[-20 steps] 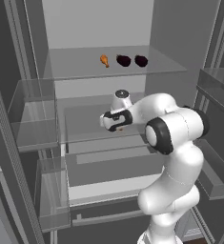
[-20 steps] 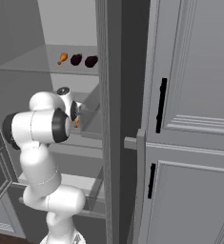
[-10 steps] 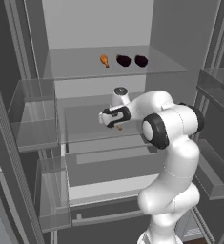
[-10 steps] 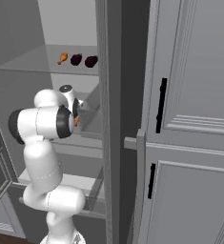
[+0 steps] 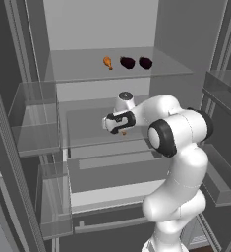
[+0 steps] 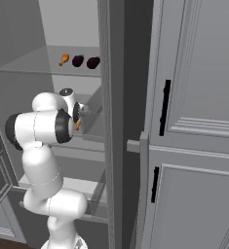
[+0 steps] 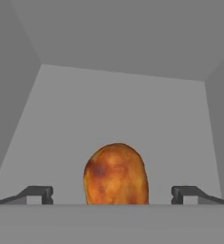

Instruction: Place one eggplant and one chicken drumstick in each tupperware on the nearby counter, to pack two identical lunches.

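Note:
On the fridge's middle shelf lies a browned chicken drumstick [image 7: 116,174], which peeks orange under the hand [image 5: 124,132] [image 6: 78,125]. My gripper [image 7: 112,195] [image 5: 118,123] is open around it, one fingertip [image 7: 41,193] on each side with gaps to the meat. A second chicken drumstick [image 5: 107,62] [image 6: 64,59] and two dark eggplants [image 5: 128,62] [image 5: 145,63] [image 6: 78,60] [image 6: 93,62] rest on the glass top shelf. The tupperware and the counter are out of view.
I am reaching into an open fridge with glass shelves [image 5: 87,69], door bins at the left [image 5: 33,123] and a drawer below [image 5: 112,167]. The fridge's side wall [image 6: 111,121] and grey panelled cabinet doors with black handles [image 6: 162,107] stand to the right.
The hand has pushed deeper onto the middle shelf and a little left, closing in on the drumstick. The jaws have stayed wide.

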